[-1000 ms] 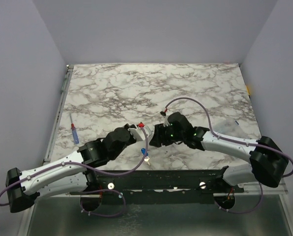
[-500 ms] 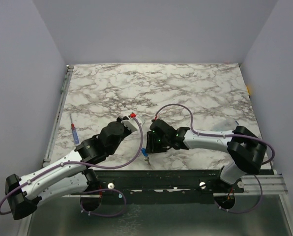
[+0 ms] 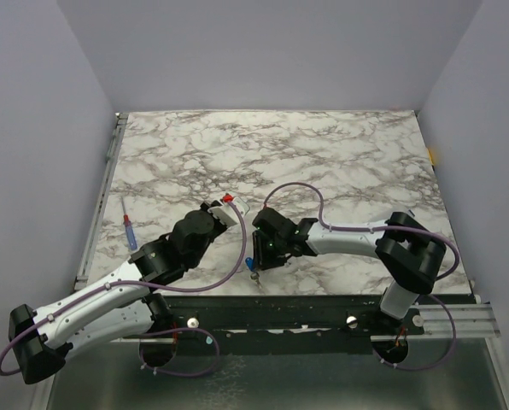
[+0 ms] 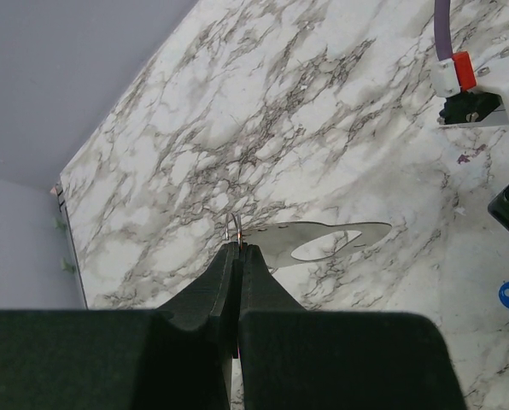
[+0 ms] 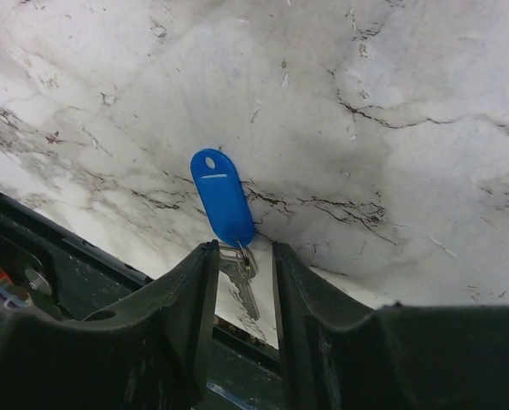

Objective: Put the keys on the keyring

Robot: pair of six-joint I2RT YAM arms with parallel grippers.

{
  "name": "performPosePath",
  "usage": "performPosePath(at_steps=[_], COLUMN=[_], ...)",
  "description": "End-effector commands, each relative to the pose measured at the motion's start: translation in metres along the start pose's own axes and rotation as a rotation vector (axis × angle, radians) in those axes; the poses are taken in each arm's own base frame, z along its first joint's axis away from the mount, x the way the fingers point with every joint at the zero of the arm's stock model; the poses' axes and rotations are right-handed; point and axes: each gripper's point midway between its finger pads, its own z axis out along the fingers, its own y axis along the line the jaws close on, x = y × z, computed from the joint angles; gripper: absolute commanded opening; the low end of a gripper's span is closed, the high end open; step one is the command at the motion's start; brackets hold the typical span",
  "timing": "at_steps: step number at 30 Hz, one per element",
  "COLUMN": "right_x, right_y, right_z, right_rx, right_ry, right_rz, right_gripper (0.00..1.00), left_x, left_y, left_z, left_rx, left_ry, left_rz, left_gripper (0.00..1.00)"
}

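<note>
Over the white, grey-veined marble table [image 3: 340,162], the top view shows two white-and-black arms bent inward near the front edge, each trailed by a thin purple cable [image 3: 301,190]. The right gripper [image 3: 259,254] points down at the front edge, just above a small blue tag [image 3: 249,262] and the keys [image 3: 254,276], which lie flat on the stone beside the dark metal rail [image 3: 323,312]. A slim screwdriver [image 3: 130,231] with a blue and red handle lies well apart at the left edge. From the left wrist, the left gripper [image 4: 238,248] has its two matte black wedge-shaped fingers pressed together, pinching the keyring [image 4: 232,227], a hair-thin loop of silvery wire that stands up from the tips above the marble; the rounded end of the blue tag shows at the right border. From the right wrist, the right gripper's smooth black fingers [image 5: 195,299] are spread, one on each side of the keys [image 5: 242,282], with a narrow gap on both sides. These are flat, silvery and toothed, joined by a tiny ring to the glossy oblong tag [image 5: 223,198], which has a small hole at its far end and lies on the stone beyond the fingertips.
</note>
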Motion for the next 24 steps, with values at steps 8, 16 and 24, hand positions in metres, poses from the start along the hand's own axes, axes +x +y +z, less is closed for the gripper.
performPosePath(at_steps=[8, 16, 24], right_x=[0.0101, 0.0125, 0.0134], right_y=[-0.0019, 0.0022, 0.0064], right_z=[-0.0026, 0.0, -0.0001], right_rx=[0.034, 0.014, 0.001], right_ry=[0.03, 0.044, 0.044], right_rz=[-0.024, -0.041, -0.056], right_gripper=[0.33, 0.23, 0.1], left_x=[-0.0034, -0.0015, -0.0006], left_y=[0.0068, 0.0069, 0.0059], left_z=[0.0005, 0.0002, 0.0005], left_rx=[-0.031, -0.032, -0.029], left_ry=[-0.021, -0.018, -0.016], left_rz=[-0.037, -0.039, -0.039], left_gripper=[0.0, 0.0, 0.0])
